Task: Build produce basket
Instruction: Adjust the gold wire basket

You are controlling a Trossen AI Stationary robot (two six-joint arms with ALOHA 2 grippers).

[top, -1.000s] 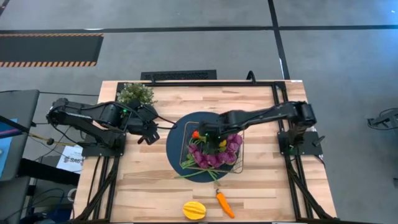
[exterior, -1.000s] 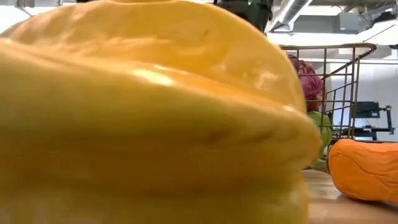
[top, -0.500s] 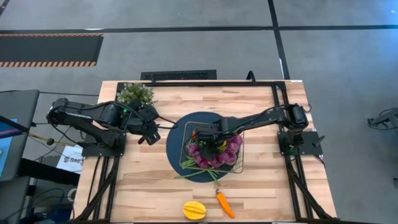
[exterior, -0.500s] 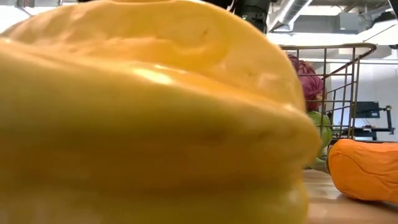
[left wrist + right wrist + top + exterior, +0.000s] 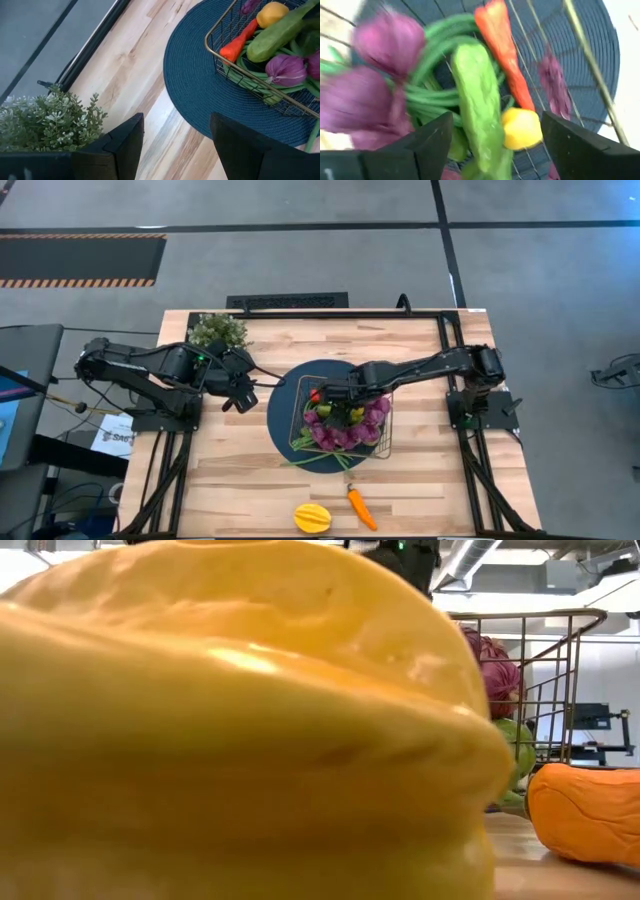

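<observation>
The wire basket (image 5: pixel 343 421) sits on the round blue mat (image 5: pixel 282 413) at frame centre, holding purple onions (image 5: pixel 345 433), a green cucumber (image 5: pixel 479 112), a small lemon (image 5: pixel 521 128) and an orange carrot (image 5: pixel 501 47). The right gripper (image 5: pixel 333 396) hovers over it, fingers spread, empty. The left gripper (image 5: pixel 243 394) waits centre-left, fingers apart. A yellow ribbed fruit (image 5: pixel 312 517) and a second carrot (image 5: pixel 361 508) lie at lower centre.

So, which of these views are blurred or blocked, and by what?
Low view: the yellow ribbed fruit sits against the lens, out of focus, blocking most of the basket. Right wrist view: the cucumber and purple pieces look smeared. High and left wrist views are sharp.
</observation>
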